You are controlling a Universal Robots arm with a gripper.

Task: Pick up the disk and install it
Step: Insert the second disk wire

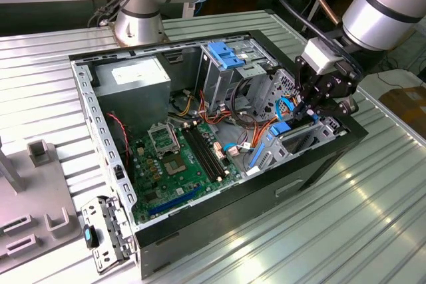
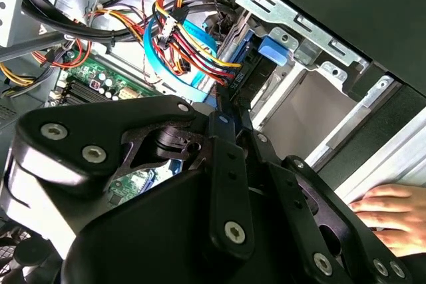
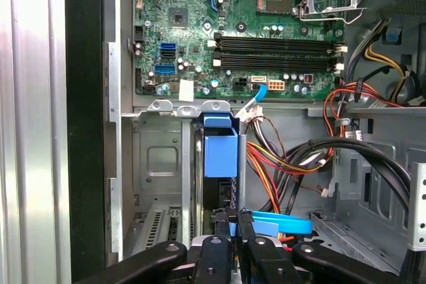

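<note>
**Q:** Where is the disk?

**A:** The disk (image 3: 219, 147) stands on edge in a narrow slot of the grey metal drive cage (image 3: 156, 164), with the blue end of its carrier showing in the first wrist view. In the exterior view, the disk (image 1: 280, 129) sits in the cage at the corner of the open computer case (image 1: 219, 231) on the exterior view's right.

**Q:** And your fingers?

**A:** My gripper (image 3: 233, 216) is down at the disk's near end. My fingers are drawn close together, pinching the thin edge of the disk between them. In the exterior view my gripper (image 1: 307, 110) hangs just above that corner of the case. In the second wrist view my gripper (image 2: 223, 101) points into the cage.

**Q:** What lies around the disk?

**A:** A bundle of red, orange and yellow wires (image 3: 279, 164) runs just beside the slot. A flat blue cable (image 3: 279, 224) lies close to my fingertips. Beyond the cage is the green motherboard (image 3: 253, 24).

**Q:** Anything farther off?

**A:** A blue bracket (image 1: 226, 54) sits on top of another cage at the far side of the case. The grey power-supply box (image 1: 136, 74) is in the far corner, well apart from me. The case lies on a ribbed metal table (image 1: 346, 224). A person's hand (image 2: 393, 214) rests on that table just outside the case wall
</note>
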